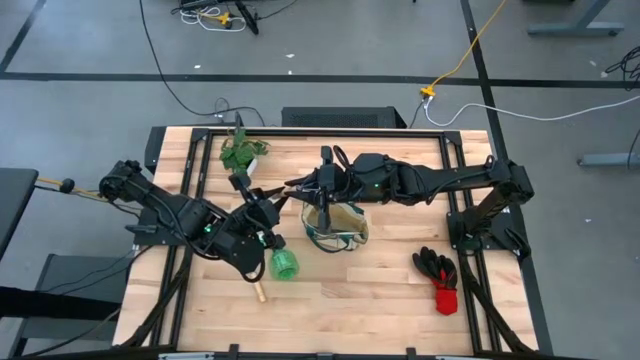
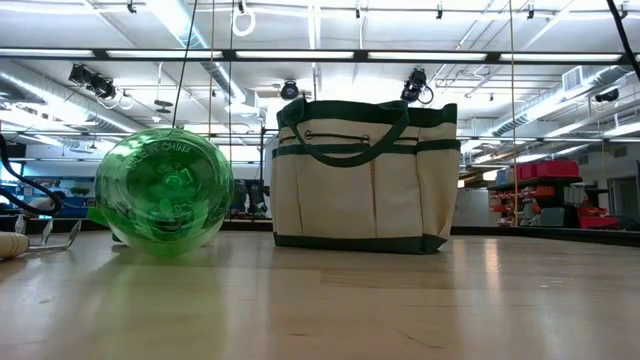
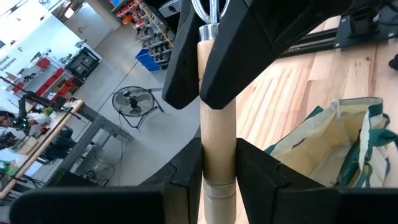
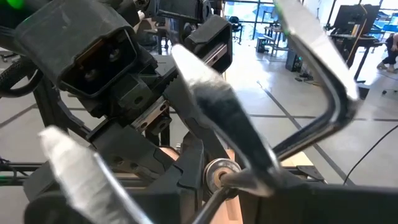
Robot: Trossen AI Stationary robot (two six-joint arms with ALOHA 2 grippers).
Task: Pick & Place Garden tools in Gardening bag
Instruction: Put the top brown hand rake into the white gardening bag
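Observation:
The wooden-handled hand rake hangs in the air between my two grippers, just left of the gardening bag. My left gripper is shut on the handle's free end. My right gripper is shut on the handle by the metal tines. The cream bag with green trim stands upright on its base at mid table, mouth open. A rounded bright green item lies on its side on the table, left of the bag. Black-and-red gloves lie near the right front. My left gripper pinches the wooden handle near its free end between its two fingers, one finger on each side. It comes from the table's left, tipped a little downward, and the handle runs on away from it toward the other gripper. The rake is lifted clear. My right gripper pinches the handle's upper part just below the metal collar between its two fingers. It comes level from the table's right. The tines stick back past the fingers toward its wrist. The rake hangs clear of the table and the bag.
A small potted plant stands at the far left. Another wooden handle end lies on the table beside the green item, also seen low at the left. Black frame rails run along both table sides.

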